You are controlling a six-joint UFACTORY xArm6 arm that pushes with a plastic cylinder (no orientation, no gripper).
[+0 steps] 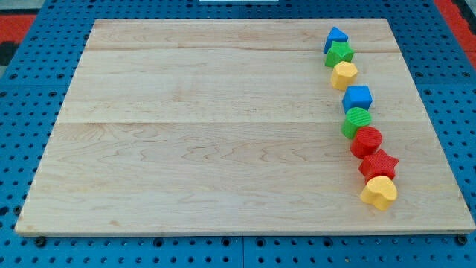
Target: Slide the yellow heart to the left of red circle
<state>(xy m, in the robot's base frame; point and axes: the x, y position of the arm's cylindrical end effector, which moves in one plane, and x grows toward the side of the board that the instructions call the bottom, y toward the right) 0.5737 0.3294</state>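
Observation:
The yellow heart [379, 193] lies near the board's lower right, at the bottom end of a column of blocks. Touching it above is a red star [378, 164]. The red circle [367, 140] sits just above the star. My tip and the rod do not show in the view.
The column goes on upward: a green circle [356, 121], a blue cube [358, 97], a yellow block [343, 74], a green block [339, 53], a blue triangle [335, 37]. The wooden board [193, 134] lies on a blue pegboard [22, 112].

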